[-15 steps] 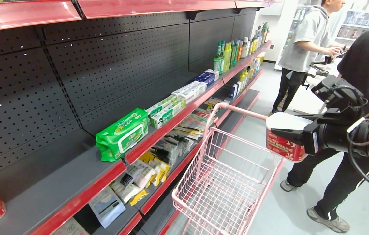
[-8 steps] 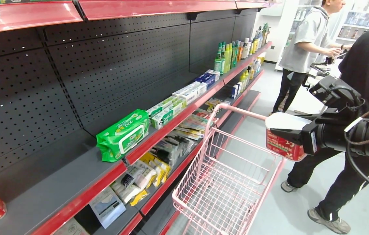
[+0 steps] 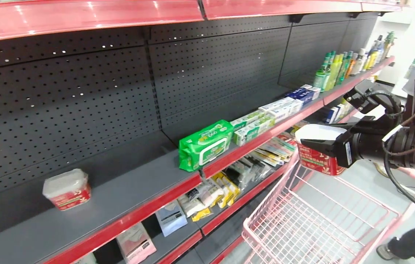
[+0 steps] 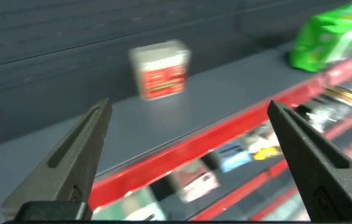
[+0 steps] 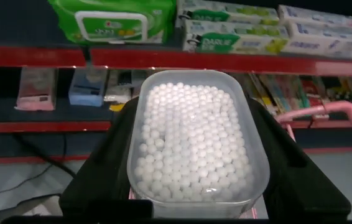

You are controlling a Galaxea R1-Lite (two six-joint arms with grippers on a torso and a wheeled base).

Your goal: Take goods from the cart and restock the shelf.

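My right gripper (image 3: 316, 147) is shut on a tub with a red label and a clear lid (image 3: 319, 161), held above the far end of the pink cart (image 3: 324, 220). Seen from the right wrist, the tub (image 5: 194, 155) is full of small white balls, with the black fingers (image 5: 111, 155) against its sides. A second tub of the same kind (image 3: 67, 189) stands upright on the grey shelf (image 3: 127, 194) at the left. My left gripper (image 4: 188, 168) is open in front of that shelf, and the tub (image 4: 160, 70) stands beyond its fingers.
A green wipes pack (image 3: 205, 145) lies near the shelf's red front edge, with toothpaste boxes (image 3: 253, 126) and bottles (image 3: 334, 68) further right. Bare shelf lies between the tub and the wipes. The lower shelf (image 3: 207, 192) holds small packets.
The head camera has turned left, so the whole picture shifted right and the shelf's tub is now fully in view. The right gripper still holds its tub.
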